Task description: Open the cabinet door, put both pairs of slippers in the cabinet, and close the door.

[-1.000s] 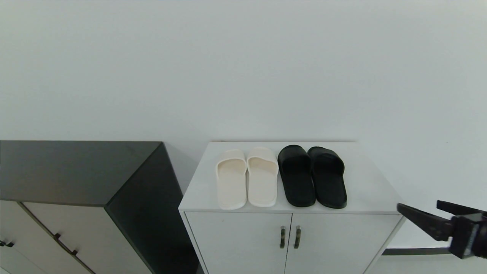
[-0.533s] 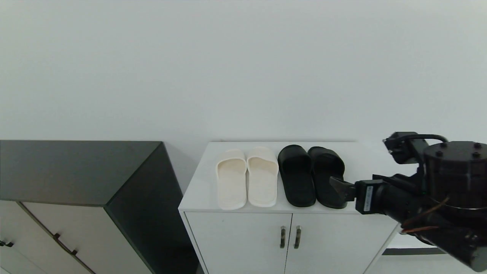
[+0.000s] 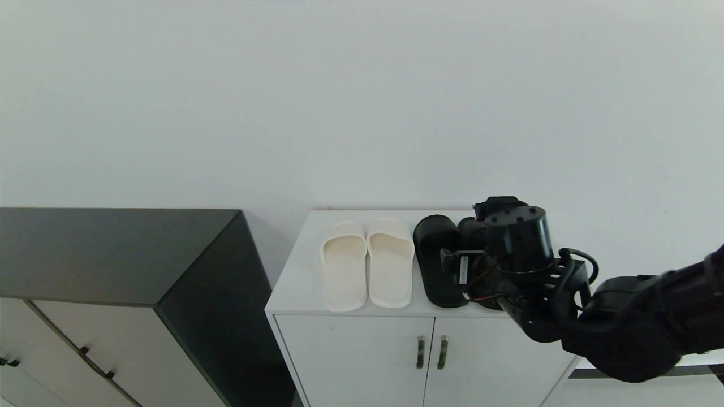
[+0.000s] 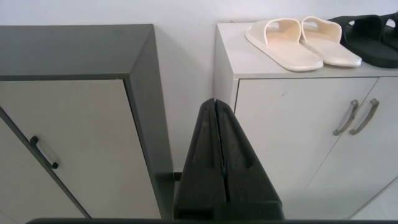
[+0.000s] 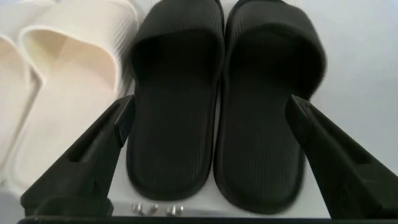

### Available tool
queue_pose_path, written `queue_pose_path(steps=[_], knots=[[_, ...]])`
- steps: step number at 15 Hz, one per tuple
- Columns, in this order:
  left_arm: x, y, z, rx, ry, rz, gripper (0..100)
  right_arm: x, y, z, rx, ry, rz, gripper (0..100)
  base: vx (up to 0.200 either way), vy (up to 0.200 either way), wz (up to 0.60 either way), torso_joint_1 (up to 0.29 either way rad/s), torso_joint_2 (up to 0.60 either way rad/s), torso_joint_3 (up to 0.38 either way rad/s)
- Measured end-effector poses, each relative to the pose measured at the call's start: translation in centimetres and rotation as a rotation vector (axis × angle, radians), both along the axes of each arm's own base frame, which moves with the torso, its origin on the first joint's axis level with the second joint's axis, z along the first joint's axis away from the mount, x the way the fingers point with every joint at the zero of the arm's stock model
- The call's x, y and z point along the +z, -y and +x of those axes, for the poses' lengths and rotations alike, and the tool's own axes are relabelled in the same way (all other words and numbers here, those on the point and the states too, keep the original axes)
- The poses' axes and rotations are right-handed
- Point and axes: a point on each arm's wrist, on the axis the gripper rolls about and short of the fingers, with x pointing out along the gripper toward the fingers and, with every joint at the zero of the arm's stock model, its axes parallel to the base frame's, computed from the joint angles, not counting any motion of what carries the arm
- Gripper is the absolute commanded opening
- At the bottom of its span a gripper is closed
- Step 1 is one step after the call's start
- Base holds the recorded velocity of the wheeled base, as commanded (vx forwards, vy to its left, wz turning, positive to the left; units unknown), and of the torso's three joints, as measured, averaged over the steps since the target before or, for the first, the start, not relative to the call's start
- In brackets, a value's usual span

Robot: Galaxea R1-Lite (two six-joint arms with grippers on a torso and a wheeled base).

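A white cabinet [image 3: 362,362] stands with both doors shut, its two handles [image 3: 431,351] side by side at the middle. On its top lie a cream pair of slippers [image 3: 367,263] and, to their right, a black pair [image 3: 436,260]. My right arm's wrist [image 3: 517,240] hangs over the black pair and hides most of its right slipper. My right gripper [image 5: 210,102] is open wide, one finger on each outer side of the black slippers [image 5: 217,112], holding nothing. My left gripper [image 4: 215,106] is shut and empty, low in front of the cabinet's left side.
A dark cabinet [image 3: 113,254] with pale doors and dark handles [image 3: 96,362] stands close to the left of the white one, with a narrow gap between them. A plain white wall rises behind both. The cabinet top [image 3: 554,282] is bare to the right of the slippers.
My right arm has swung from the right edge leftward and down over the cabinet top, ending above the black slippers. Slippers and doors have not moved.
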Motion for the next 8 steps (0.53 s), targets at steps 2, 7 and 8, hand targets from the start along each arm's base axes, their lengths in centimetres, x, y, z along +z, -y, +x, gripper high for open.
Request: queue_pose_path(steps=[2,7,8], knots=[[0.0,0.0,0.0,0.000,0.000,0.000,0,-1.0,-0.4,1.4,-0.019,-0.013,-0.011,100,0.000,0.000,0.00,0.000,0.00,0.000],[0.0,0.0,0.0,0.001,0.000,-0.001,0,-2.9,-0.7,5.1,-0.074,-0.025,-0.020,100,0.000,0.000,0.00,0.000,0.00,0.000],[0.0,0.0,0.0,0.001,0.000,-0.002,0,-3.2,-0.7,5.9,-0.086,-0.023,-0.017,100,0.000,0.000,0.00,0.000,0.00,0.000]])
